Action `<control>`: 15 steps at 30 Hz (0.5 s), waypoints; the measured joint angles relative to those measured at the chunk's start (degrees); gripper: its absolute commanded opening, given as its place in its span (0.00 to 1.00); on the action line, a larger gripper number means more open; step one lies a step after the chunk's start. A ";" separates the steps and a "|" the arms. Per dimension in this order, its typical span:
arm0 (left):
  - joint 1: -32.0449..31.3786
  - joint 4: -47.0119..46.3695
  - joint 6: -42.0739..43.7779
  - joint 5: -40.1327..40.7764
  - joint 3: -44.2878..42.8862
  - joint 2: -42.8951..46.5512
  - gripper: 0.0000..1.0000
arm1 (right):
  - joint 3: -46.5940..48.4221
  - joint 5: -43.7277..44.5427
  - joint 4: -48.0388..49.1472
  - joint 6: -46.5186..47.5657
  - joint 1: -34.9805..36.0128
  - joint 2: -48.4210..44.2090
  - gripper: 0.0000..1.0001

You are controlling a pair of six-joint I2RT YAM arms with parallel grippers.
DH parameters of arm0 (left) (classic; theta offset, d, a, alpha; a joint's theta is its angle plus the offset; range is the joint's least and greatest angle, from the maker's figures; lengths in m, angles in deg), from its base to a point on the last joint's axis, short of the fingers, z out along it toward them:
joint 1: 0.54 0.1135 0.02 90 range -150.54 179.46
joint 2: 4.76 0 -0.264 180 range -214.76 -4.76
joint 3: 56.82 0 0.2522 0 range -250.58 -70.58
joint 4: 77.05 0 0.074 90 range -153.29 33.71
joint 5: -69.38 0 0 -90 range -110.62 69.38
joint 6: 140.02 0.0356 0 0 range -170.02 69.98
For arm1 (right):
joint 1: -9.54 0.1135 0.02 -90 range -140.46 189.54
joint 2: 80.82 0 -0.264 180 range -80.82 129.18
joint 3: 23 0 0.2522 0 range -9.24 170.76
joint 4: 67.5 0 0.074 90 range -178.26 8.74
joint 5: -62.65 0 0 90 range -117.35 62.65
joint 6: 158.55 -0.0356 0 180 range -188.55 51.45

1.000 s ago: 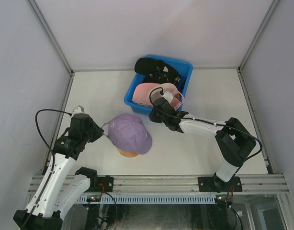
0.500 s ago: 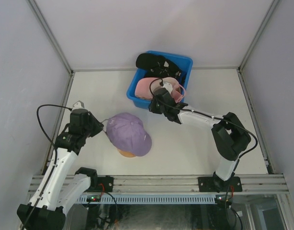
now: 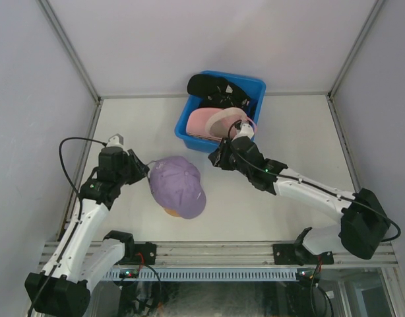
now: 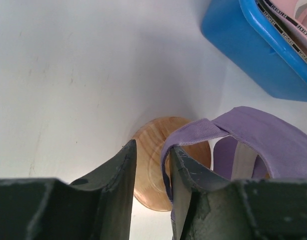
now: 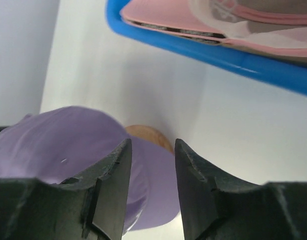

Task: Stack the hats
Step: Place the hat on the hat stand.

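Lavender cap (image 3: 178,186): lavender with small pale marks and a whitish strip inside, back strap the same lavender, underside of the brim a shade paler. Stand (image 4: 149,167) under it: light honey wood with ring grain. Bin (image 3: 187,127): bright solid blue. Pink cap (image 3: 204,122) in the bin: pale pink, inner band black with white lettering. Tan cap (image 3: 230,116) next to it: beige-grey with pink trim, exact shade hard to tell. Black cap (image 3: 214,88) at the back of the bin: black with small white marks. Worktop (image 3: 301,132): white with faint grey scuffs. Left arm (image 3: 84,228) and right arm (image 3: 311,193): white shells, black joints. Left hand (image 4: 151,150) and right hand (image 5: 152,146): dark grey-black fingers with light scratches.
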 measured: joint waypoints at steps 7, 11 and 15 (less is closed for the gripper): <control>0.02 -0.24 1.46 -0.57 1.62 0.24 0.53 | 0.35 0.09 0.35 0.44 4.66 -5.14 0.46; 0.02 0.07 2.03 -0.46 1.62 1.05 0.60 | 3.56 0.55 -1.31 1.79 7.87 -5.16 0.47; 0.02 0.70 2.23 -0.28 1.62 2.14 0.64 | 8.17 2.21 -3.67 3.63 11.87 -4.76 0.48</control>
